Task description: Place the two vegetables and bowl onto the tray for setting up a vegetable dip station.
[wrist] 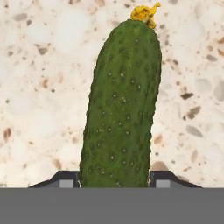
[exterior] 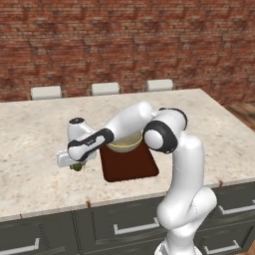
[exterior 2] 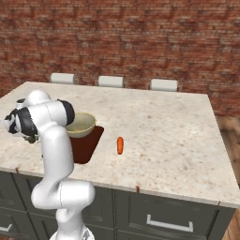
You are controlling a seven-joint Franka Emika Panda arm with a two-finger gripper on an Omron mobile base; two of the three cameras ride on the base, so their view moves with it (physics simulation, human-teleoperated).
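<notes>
Brick walls back a speckled stone counter [exterior: 40, 149] where a white robot arm bends low over the left side. Its gripper [wrist: 114, 181] sits down on a dark-green cucumber [wrist: 120, 105], one fingertip [wrist: 65, 179] pressed against each side of the vegetable, which lies on the counter just left of the tray [exterior: 129, 167]. The cream bowl [exterior 2: 80, 124] rests on the dark reddish-brown tray's far end. An orange carrot [exterior 2: 120, 145] lies on the counter to the tray's right, apart from it. Three white chair backs [exterior: 105, 88] line the counter's far edge.
</notes>
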